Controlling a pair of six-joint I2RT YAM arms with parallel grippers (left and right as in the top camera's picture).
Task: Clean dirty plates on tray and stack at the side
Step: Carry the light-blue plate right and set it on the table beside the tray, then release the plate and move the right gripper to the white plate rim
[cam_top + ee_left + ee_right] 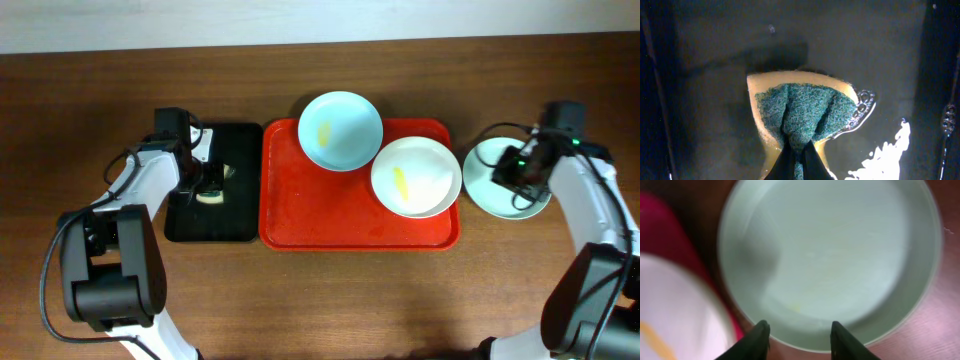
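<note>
Pinching a sponge (805, 107), the left tool (799, 160) sits in the black tray (235, 215). Right tool (799, 337), spread, hovers over a mint plate (840, 255) on the counter (320, 300) by the red tray (330, 215)'s right edge; a second mint plate (340, 130) and white plate (415, 175) lie on it.

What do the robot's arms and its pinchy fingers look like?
The left arm and the right arm are smooth white tubes joined by chunky black joints. Thin black cables loop beside them. A tiny green light glows near the right wrist. The left gripper and the right gripper each have two slim black fingers that narrow towards the tips.
</note>
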